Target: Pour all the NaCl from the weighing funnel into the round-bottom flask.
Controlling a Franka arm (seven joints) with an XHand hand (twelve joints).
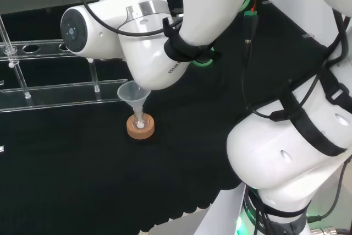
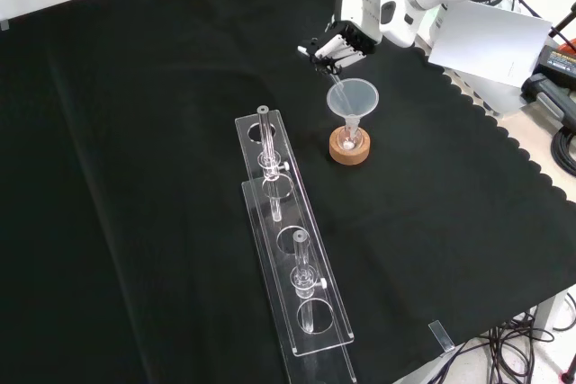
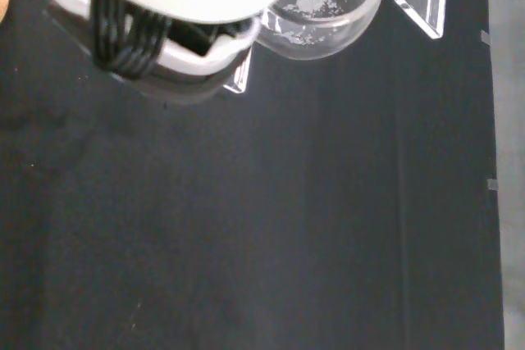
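Pour under way, not finished.
Hand (image 2: pixel 340 45) curled on weighing funnel (image 3: pixel 324 6), grains clinging inside; poised above plastic funnel (image 2: pixel 352 98) seated in round-bottom flask (image 2: pixel 349 138) on cork ring (image 2: pixel 349 149), on table (image 2: pixel 135 132).

We see a small clear flask (image 2: pixel 349 139) standing upright in a round cork ring (image 2: pixel 349 149) on the black cloth; a clear funnel (image 2: pixel 352 99) sits in its neck with the wide mouth up; in the head view the funnel (image 1: pixel 132 94) is partly behind the white arm; in the wrist view we see a clear weighing funnel (image 3: pixel 328 7) with white grains stuck inside.
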